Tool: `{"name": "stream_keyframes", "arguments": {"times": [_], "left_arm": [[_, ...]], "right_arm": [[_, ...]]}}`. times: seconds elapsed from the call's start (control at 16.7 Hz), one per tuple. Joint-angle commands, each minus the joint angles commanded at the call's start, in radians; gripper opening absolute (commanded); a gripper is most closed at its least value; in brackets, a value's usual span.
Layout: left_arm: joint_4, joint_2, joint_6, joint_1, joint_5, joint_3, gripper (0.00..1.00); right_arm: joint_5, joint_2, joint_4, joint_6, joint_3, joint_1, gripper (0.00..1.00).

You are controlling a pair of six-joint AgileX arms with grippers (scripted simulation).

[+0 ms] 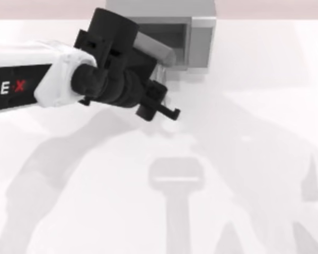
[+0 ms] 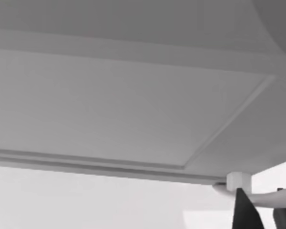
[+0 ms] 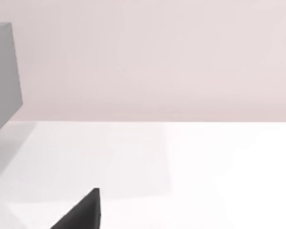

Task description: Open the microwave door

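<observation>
**Grey microwave standing open at the table's far edge, left arm reaching across its door**

Grey and boxy, the microwave (image 1: 201,32) is sitting at the far edge of the white table (image 1: 254,159), a little left of the middle in the top view. Its cavity (image 1: 167,32) is showing as a dark recess, and nothing can be made out lying inside it. The silver-grey framed microwave door (image 1: 156,50) is standing swung out from the front, angling toward the table's near side, with its free edge pointing down and to the right in the top view. In the left wrist view the door's large grey window panel (image 2: 124,114) is filling most of the frame, bordered by a raised frame, and a pale handle mount (image 2: 238,180) is projecting at its lower corner.

My left arm, white with a black wrist, is coming in from the table's left side and bending across the door, covering its hinge side. The left gripper (image 1: 167,111) is hanging just in front of the door's free edge, its black fingers (image 1: 172,112) pointing right; whether they are gripping the handle or standing apart cannot be told. One dark fingertip (image 2: 245,210) is showing just below the handle mount in the wrist view.

My right arm is lying outside the top view; only a dark tip of the right gripper (image 3: 83,212) is showing in its own wrist view, above bare table, with the microwave's grey side (image 3: 2,76) off at the edge.
</observation>
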Motion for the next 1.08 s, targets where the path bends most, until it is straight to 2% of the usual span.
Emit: {"name": "stream_keyframes", "arguments": {"times": [0.78, 1.08], "left_arm": [[0.0, 0.0, 0.0, 0.0, 0.0, 0.0, 0.0], [-0.003, -0.01, 0.027, 0.01, 0.029, -0.011, 0.0]], "right_arm": [[0.0, 0.0, 0.0, 0.0, 0.0, 0.0, 1.0], [0.0, 0.0, 0.0, 0.0, 0.0, 0.0, 1.0]]}}
